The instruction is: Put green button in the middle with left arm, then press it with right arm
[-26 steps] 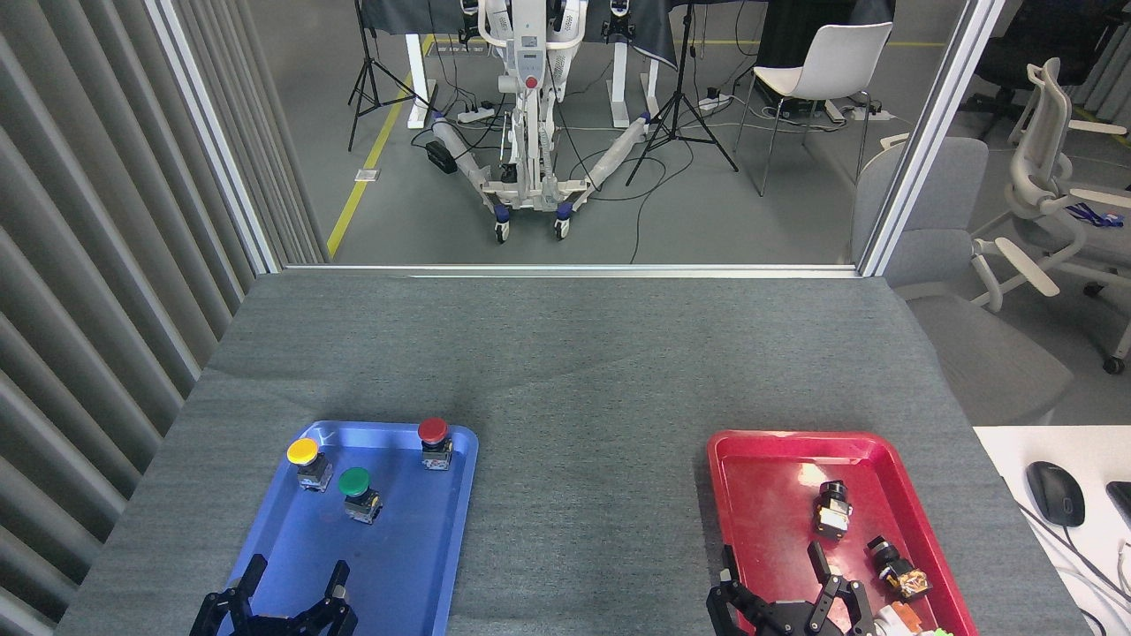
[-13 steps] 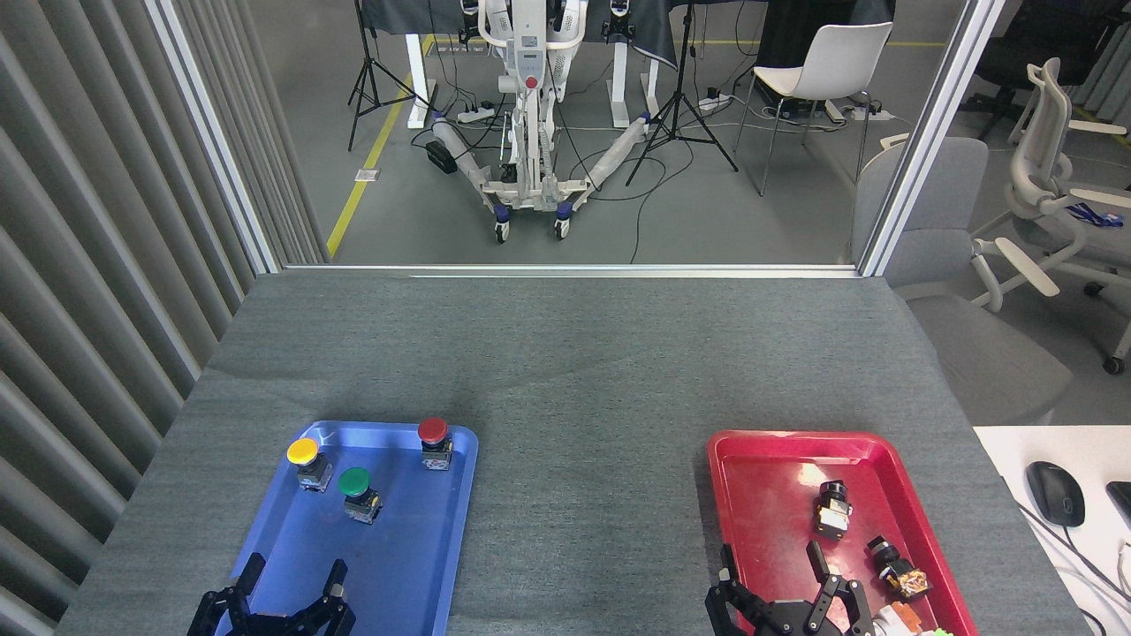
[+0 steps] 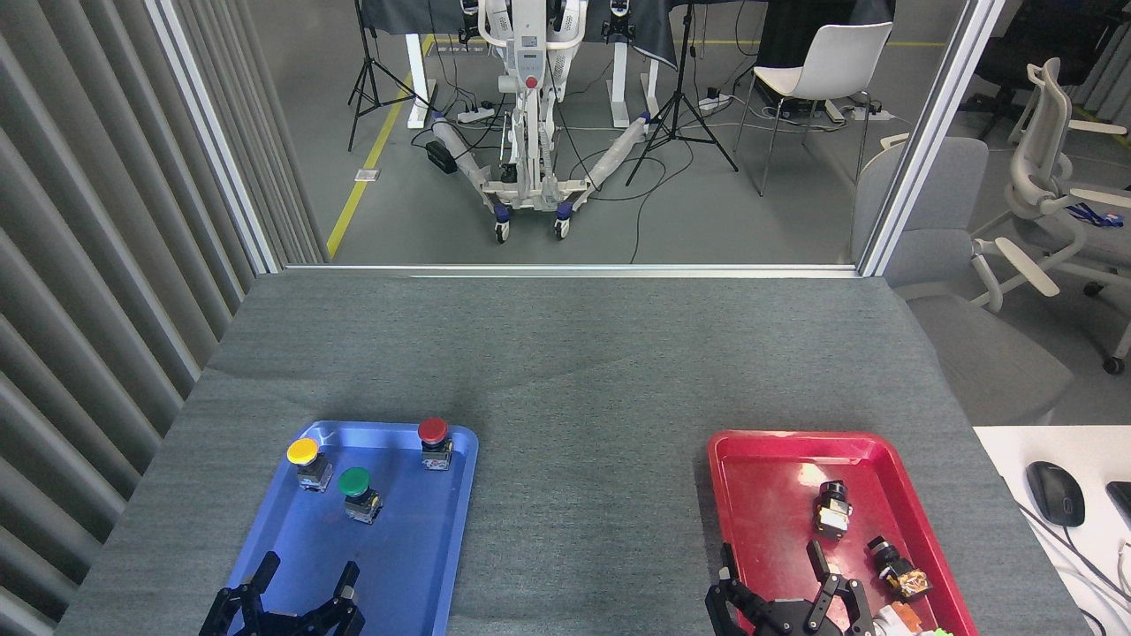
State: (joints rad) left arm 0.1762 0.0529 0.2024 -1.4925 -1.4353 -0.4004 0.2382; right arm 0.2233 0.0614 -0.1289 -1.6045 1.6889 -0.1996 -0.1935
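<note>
Reaching for the green button (image 3: 355, 483) in the blue tray (image 3: 415, 565): the left pincer (image 3: 305, 583), fingers spread and empty, should straddle the boxy base, avoiding the yellow button (image 3: 303, 452) just beside it and the red button (image 3: 433, 431) farther off. The right pincer (image 3: 770, 576), likewise released, hangs over the red tray (image 3: 760, 477), which holds small dark parts (image 3: 832, 508).

Grey felt-covered bench (image 3: 565, 353). Blue tray (image 3: 415, 565) at near left carries a yellow-capped button (image 3: 303, 452) and a red-capped button (image 3: 433, 432), both upright and well apart. Red tray (image 3: 760, 477) at near right holds two small black switch bodies (image 3: 832, 510) lying on their sides. Beyond the bench — white chair (image 3: 826, 62), tripod (image 3: 680, 106). Computer mouse (image 3: 1055, 493) on a white desk at right.
</note>
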